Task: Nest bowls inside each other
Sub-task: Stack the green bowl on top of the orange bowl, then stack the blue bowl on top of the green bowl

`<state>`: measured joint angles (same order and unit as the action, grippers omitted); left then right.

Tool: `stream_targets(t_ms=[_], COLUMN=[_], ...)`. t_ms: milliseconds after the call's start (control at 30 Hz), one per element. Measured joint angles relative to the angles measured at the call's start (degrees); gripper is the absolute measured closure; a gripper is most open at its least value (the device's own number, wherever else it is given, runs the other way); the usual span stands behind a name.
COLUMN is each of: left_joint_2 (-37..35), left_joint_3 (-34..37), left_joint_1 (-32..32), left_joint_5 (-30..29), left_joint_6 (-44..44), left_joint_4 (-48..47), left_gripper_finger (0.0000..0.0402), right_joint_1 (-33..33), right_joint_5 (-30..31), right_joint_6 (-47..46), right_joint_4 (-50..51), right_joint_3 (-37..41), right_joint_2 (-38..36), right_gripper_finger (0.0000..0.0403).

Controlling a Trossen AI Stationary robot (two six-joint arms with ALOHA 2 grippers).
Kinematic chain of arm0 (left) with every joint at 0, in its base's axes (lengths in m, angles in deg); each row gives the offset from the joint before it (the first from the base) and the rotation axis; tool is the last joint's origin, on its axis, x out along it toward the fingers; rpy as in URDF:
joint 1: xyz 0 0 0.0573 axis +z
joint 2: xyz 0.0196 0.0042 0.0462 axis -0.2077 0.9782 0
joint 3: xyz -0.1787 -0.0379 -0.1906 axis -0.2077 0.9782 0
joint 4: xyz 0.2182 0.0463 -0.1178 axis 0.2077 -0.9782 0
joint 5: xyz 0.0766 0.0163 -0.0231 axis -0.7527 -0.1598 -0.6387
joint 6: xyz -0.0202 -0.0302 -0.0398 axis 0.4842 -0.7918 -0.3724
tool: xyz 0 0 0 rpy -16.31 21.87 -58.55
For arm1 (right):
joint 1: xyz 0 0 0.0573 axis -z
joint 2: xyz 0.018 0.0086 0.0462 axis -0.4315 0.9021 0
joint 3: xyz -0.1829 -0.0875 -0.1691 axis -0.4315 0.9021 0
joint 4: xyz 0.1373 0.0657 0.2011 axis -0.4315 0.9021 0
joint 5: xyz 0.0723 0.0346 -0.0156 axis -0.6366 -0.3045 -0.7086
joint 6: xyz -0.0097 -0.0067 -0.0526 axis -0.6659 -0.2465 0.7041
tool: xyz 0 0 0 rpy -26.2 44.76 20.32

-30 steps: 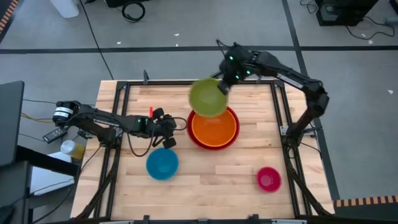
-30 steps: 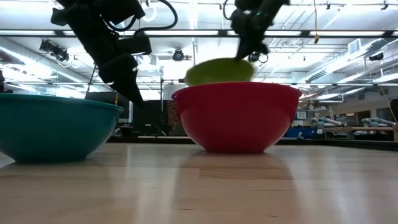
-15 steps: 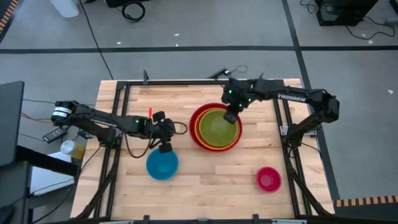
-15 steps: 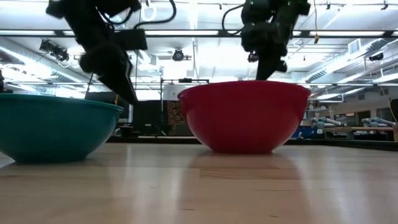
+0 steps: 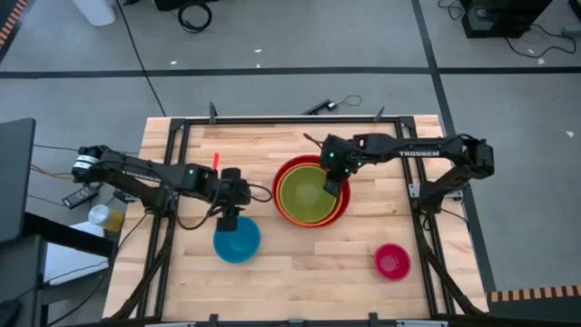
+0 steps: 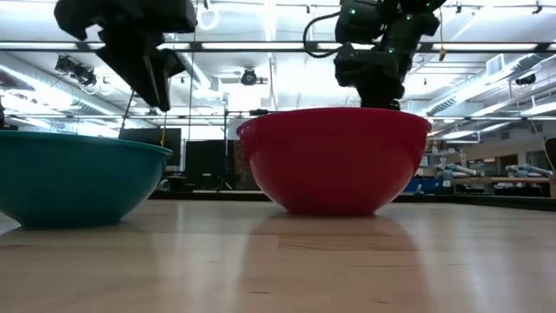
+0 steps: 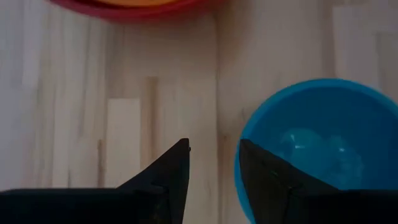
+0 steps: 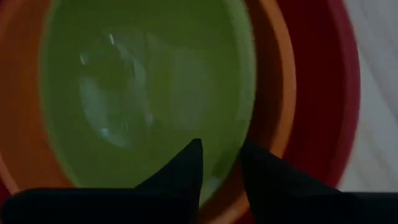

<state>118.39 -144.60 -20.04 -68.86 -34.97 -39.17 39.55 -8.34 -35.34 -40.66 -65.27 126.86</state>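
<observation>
A green bowl [image 5: 304, 193] sits inside an orange bowl [image 8: 273, 93], which sits inside a big red bowl [image 6: 334, 165] at the table's middle. My right gripper [image 8: 221, 152] is open and points steeply down. Its fingers stand on either side of the green bowl's right rim [image 8: 247, 74], one over the green inside and one over the orange. A blue bowl [image 5: 237, 242] stands alone on the table, left of the stack and nearer the front. My left gripper [image 7: 213, 149] hangs open above the table by the blue bowl's far rim, clear of it.
A small pink bowl [image 5: 392, 262] stands near the front right corner. A black metal frame [image 5: 272, 121] runs along the table's far edge and sides. Bare wood lies between the blue bowl and the pink one.
My right gripper has carried the green bowl down from the air over the stack's far rim, toward the near edge, and the bowl now rests inside the orange one. My left gripper has risen above the blue bowl's far rim and tipped.
</observation>
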Motion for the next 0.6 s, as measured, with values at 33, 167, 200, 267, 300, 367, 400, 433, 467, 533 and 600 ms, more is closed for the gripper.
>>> stream_targets(t_ms=[33,167,200,267,300,367,400,433,467,533,600], left_joint_2=[0.0,0.0,0.0,0.0,0.0,0.0,0.0,0.0,0.0,0.1,0.1], left_joint_3=[-0.2,-0.3,-0.3,-0.3,-0.3,-0.2,0.1,0.6,1.2,2.6,4.2], left_joint_1=[-0.4,-1.7,-1.9,-2.4,-2.5,-2.8,-2.9,-3.2,-3.5,-4.0,-4.1], left_joint_5=[0.1,0.1,0.2,0.2,0.9,3.8,5.7,6.6,6.6,5.9,5.5], left_joint_6=[0.0,-0.1,-0.6,-1.5,-1.9,-2.6,-3.0,-3.6,-4.4,-5.8,-7.7], left_joint_4=[0.2,-2.0,-2.4,-3.5,-3.9,-4.3,-3.7,-2.9,-2.4,-2.3,-2.2], left_gripper_finger=[0.0260,0.0260,0.0260,0.0260,0.0260,0.0260,0.0260,0.0260,0.0260,0.0260,0.0260], right_joint_1=[-0.5,-1.4,-1.5,-1.8,-2.0,-3.0,-3.9,-5.1,-6.6,-10.0,-12.9], right_joint_5=[1.7,7.4,8.8,11.5,12.7,15.0,16.6,19.0,22.3,28.6,31.6], right_joint_6=[-0.8,-2.2,-2.5,-4.0,-5.0,-7.0,-8.2,-9.4,-10.7,-12.8,-14.3], right_joint_4=[0.9,3.0,3.0,3.1,3.2,3.5,3.2,2.1,0.9,-3.3,-8.3], right_joint_3=[0.0,0.0,0.0,0.0,0.0,0.0,0.3,1.2,2.4,6.4,11.1], right_joint_2=[-0.1,-2.8,-3.8,-5.9,-7.0,-9.2,-10.2,-11.2,-12.1,-13.7,-15.2], right_gripper_finger=[0.0286,0.0286,0.0286,0.0286,0.0286,0.0286,0.0286,0.0286,0.0286,0.0286,0.0286])
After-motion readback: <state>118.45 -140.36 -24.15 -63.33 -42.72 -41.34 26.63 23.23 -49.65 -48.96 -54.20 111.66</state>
